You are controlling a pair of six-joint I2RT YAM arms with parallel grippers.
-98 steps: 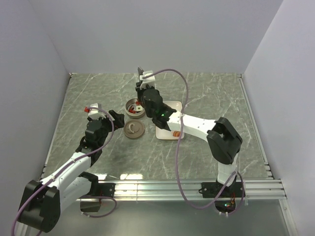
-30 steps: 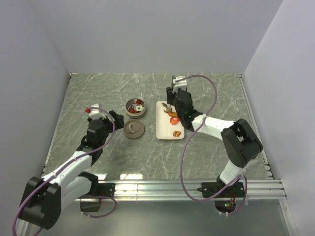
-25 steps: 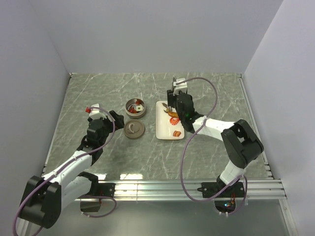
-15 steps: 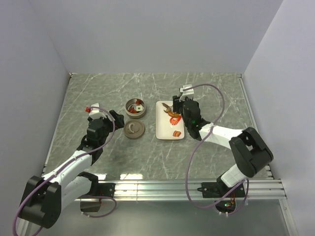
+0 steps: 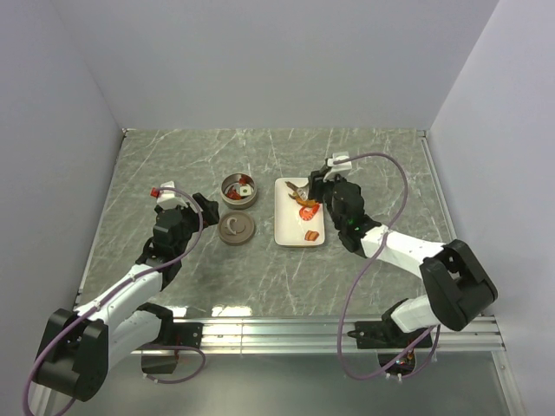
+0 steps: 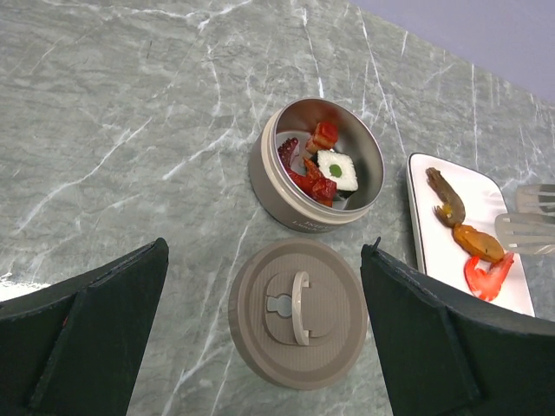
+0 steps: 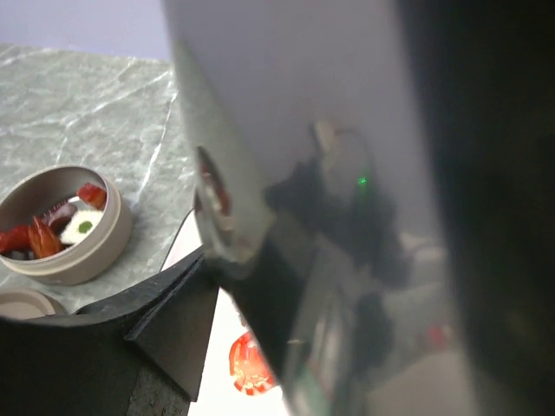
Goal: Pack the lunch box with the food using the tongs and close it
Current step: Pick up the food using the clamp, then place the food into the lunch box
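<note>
The lunch box [image 6: 276, 198] stands open on the marbled grey-green table [image 5: 260, 277], left of the white plate [image 6: 431, 253] and a little apart from it. Its lid [image 6: 260, 322] lies flat on the table just in front of it, handle upward, close to the tin but not touching it. Inside the tin there are several red pieces [image 6: 323, 136] and a white cube [image 6: 338, 170] with a green dot on top. On the plate lie a dark brown piece [image 6: 444, 198] at the far end, an orange-brown piece [image 6: 479, 243] just below it, and a red shrimp-shaped piece [image 6: 487, 279] next to that. The overhead view adds a small orange piece [image 5: 310, 235] toward the plate's near end. The left gripper [image 5: 205, 208] hovers above the table to the left of the tin and lid, its jaws spread wide with nothing between them. The right gripper [image 5: 321, 189] reaches in from the right over the far end of the plate and is clamped on the tongs [image 6: 525, 230]. Their shiny metal fills most of its own wrist view (too close and blurred to show detail). The two tong tips sit at the plate's right side, just beside the orange-brown piece. Whether they touch any food cannot be told.
</note>
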